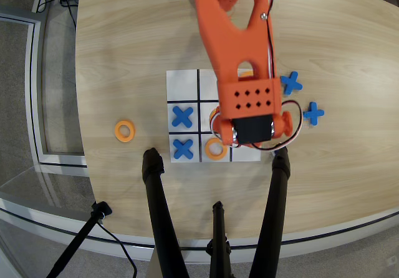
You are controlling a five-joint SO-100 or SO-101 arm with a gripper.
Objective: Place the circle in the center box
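Note:
The white 3x3 grid board [182, 85] lies mid-table. My orange arm [234, 35] reaches down from the top, and its wrist block [249, 100] covers the centre box and the right column. The gripper's fingers are hidden under the wrist. An orange ring's edge [214, 114] peeks out at the left of the wrist, over the centre box; I cannot tell whether it is held or lying there. Another ring [215, 148] lies in the bottom-middle square. A third ring [124, 130] lies on the table left of the board. An orange bit [247, 73] shows through the arm's opening.
Blue crosses sit in the middle-left [182, 116] and bottom-left [182, 148] squares. Two more crosses [290, 82] [313, 113] lie on the table right of the board. Black tripod legs [156, 197] [277, 197] stand at the near edge of the wooden table [124, 53].

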